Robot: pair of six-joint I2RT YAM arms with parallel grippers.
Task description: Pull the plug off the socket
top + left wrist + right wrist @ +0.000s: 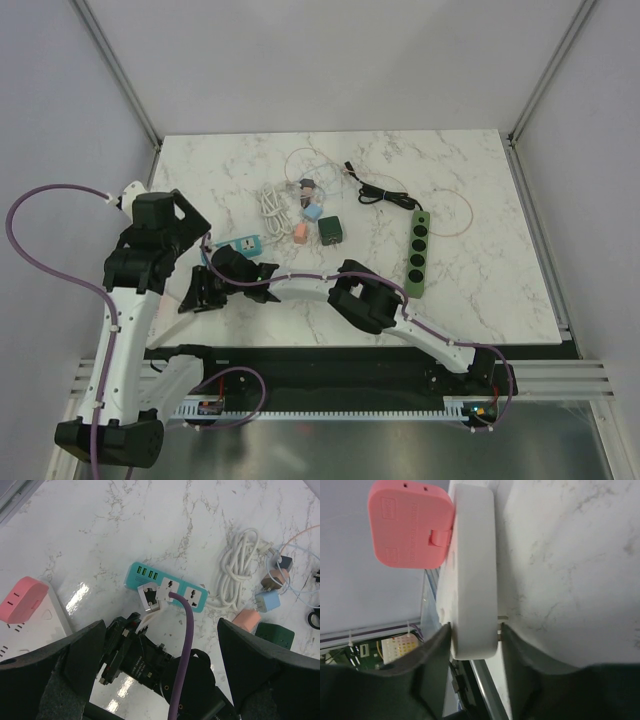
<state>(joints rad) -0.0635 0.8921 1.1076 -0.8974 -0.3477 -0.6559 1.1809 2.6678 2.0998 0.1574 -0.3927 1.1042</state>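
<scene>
A pink plug (412,525) sits in a white socket strip (472,565) near the table's front left edge. Both also show at the left edge of the left wrist view, the plug (22,600) on the strip (42,622). My right gripper (476,640) has one finger on each side of the strip's near end and is shut on it. In the top view the right gripper (197,292) reaches across to the left. My left gripper (160,680) is wide open and empty, and hangs above the right gripper (127,647). In the top view the left gripper (185,235) covers the plug.
A teal power strip (170,587) lies just beyond. A coiled white cable (235,572), small blue (266,601), peach (245,620) and dark green (272,634) chargers lie to its right. A green power strip (417,255) lies at right.
</scene>
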